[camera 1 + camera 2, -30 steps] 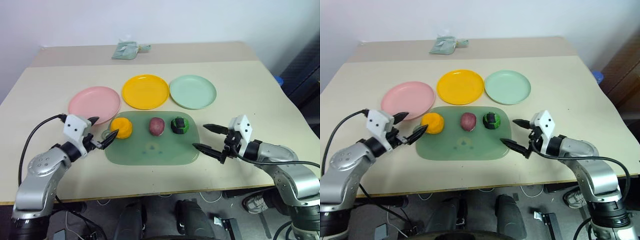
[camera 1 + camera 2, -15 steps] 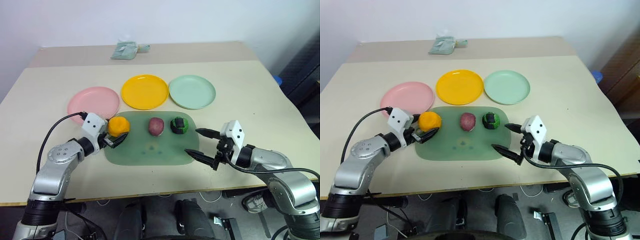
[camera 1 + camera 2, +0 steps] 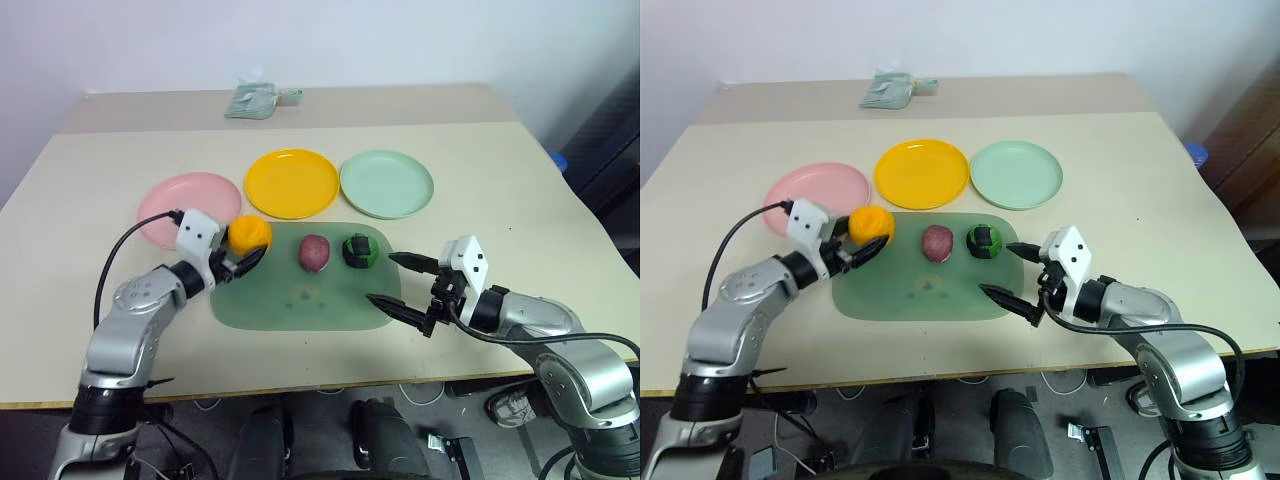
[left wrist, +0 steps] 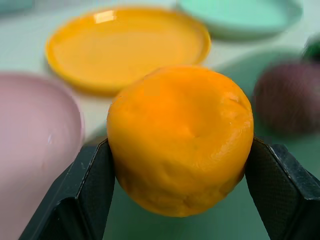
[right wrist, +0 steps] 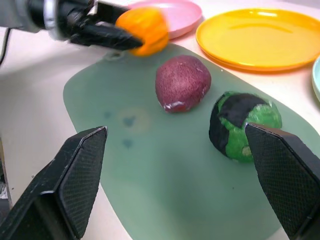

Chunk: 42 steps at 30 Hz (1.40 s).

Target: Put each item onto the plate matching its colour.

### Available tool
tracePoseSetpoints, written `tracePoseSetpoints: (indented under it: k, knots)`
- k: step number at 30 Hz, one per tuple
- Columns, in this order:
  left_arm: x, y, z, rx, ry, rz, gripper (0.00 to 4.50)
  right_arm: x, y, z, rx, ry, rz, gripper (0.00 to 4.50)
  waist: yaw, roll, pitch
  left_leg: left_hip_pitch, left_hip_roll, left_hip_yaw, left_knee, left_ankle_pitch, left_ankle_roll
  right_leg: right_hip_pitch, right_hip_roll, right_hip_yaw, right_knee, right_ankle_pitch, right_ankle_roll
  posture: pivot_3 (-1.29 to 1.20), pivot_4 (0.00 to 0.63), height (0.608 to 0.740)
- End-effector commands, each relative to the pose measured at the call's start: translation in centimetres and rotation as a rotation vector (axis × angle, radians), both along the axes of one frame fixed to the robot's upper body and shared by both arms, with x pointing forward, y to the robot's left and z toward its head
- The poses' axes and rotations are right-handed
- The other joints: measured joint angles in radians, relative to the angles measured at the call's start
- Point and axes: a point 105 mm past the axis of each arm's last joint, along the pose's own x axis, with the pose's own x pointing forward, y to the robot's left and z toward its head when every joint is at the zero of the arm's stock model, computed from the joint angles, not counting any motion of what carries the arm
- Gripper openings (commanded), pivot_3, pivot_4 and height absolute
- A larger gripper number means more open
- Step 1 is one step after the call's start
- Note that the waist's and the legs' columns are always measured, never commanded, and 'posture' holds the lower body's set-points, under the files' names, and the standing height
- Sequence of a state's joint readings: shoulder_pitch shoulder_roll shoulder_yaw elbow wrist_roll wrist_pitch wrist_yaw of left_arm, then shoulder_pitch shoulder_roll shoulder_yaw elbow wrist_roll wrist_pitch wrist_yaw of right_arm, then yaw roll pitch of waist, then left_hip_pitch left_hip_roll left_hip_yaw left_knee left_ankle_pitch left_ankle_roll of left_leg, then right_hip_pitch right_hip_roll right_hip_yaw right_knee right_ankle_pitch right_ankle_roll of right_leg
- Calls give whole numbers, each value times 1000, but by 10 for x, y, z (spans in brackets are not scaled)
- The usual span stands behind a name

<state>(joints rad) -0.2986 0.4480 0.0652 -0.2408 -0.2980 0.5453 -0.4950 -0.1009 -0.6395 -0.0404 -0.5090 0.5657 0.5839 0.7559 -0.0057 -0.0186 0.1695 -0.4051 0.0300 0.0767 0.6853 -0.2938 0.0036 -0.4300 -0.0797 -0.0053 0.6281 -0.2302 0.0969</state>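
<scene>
Pinching the dimpled, round orange ball [image 4: 180,140], left claw [image 3: 238,262] grips.

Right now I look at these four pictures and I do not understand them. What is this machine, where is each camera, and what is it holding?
It is a humanoid robot with two arms. Two pictures come from its head, looking down on a table; the other two come from its wrists. The left gripper is shut on the orange ball. The right gripper is open, near the green tray. The tray holds a purple lump and a green-and-black lump. Behind lie the pink plate, yellow plate and mint plate.
</scene>
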Motion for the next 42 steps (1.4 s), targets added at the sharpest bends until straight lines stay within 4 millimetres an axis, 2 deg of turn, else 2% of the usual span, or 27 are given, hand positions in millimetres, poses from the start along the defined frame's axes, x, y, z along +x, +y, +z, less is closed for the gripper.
tracePoseSetpoints:
  k: [1, 5, 12, 15, 20, 23, 25, 26, 30, 33, 35, 39, 42]
  knots:
    - [21, -17, 21, 24, -77, 78, 3148, -4, 13, 21, 19, -77, 62, 4500, 3, 0, 0, 0, -1, 0, 0, 0, 0, 1, 0, 0, 0, 0, 0, 0, 150, 740]
    - [55, -27, 25, 49, -81, 213, 3148, -4, 21, 27, 35, -90, 80, 4500, 10, 0, 0, 0, -1, 0, 0, 0, 0, 1, 1, 0, 0, 1, 1, 0, 150, 740]
    - [101, -55, 23, 107, -24, 267, 3148, -3, 28, 29, 54, -103, 61, 4500, 20, -1, 0, -1, -2, 0, 0, 0, 0, 1, 2, -1, -1, 1, 3, 0, 150, 740]
    - [111, -65, 24, 81, -6, 249, 3148, 5, 26, 30, 72, -116, -20, 4500, 19, -1, 0, -2, -2, 0, 1, 0, 0, 1, 2, -1, -2, 2, 3, 0, 150, 740]
    - [117, -76, 22, 87, -2, 211, 3148, 16, 20, 30, 70, -143, -131, 4500, 16, -1, 1, -2, -2, 1, 0, 0, 0, 0, 2, -1, -2, 2, 3, 0, 150, 740]
    - [117, -81, 20, 56, 21, 186, 3148, 16, 21, 29, 68, -146, -137, 4500, 17, -1, 1, -2, -2, 0, 0, 0, 0, 0, 2, -1, -2, 2, 3, 0, 150, 740]
    - [118, -79, 20, 58, 21, 196, 4158, 17, 21, 30, 69, -148, -137, 4500, 18, -1, 1, -2, -2, 1, 0, 0, 0, 0, 2, -1, -2, 2, 3, 0, 150, 740]
    - [118, -78, 21, 58, 18, 199, 4453, 17, 21, 30, 69, -149, -137, 4500, 18, -1, 1, -2, -2, 0, 0, 0, 0, 0, 2, -1, -2, 2, 3, 0, 150, 740]
    - [117, -68, 31, 44, -38, 222, 4453, 18, 22, 31, 71, -152, -135, 4500, 17, -1, 1, -2, -2, 0, 0, 0, 0, 0, 2, -1, -2, 2, 4, 0, 150, 740]
    - [103, -49, 55, -61, -141, 211, 4453, 19, 22, 32, 72, -154, -128, 4500, 10, -1, 1, -2, -1, 0, 0, 0, 0, 0, 2, -1, -1, 2, 4, 0, 150, 740]
    - [93, -35, 60, -75, -182, 212, 4453, 18, 23, 32, 74, -154, -125, 4500, 5, -1, 0, -2, 0, 0, 0, 0, 0, 0, 2, -1, -1, 2, 4, 0, 150, 740]
    - [60, -7, 47, -77, -159, 124, 4453, 16, 19, 31, 68, -145, -115, 4500, -5, -1, 0, -1, 0, 0, 0, 1, -1, -1, 1, -1, 0, 2, 3, 0, 150, 740]
    - [35, -2, 40, -54, -140, 14, 4453, 12, 16, 26, 35, -132, -82, 4500, -4, -1, 0, -1, 1, 0, 0, 1, -1, 0, 1, -1, 1, 2, 3, 0, 150, 740]
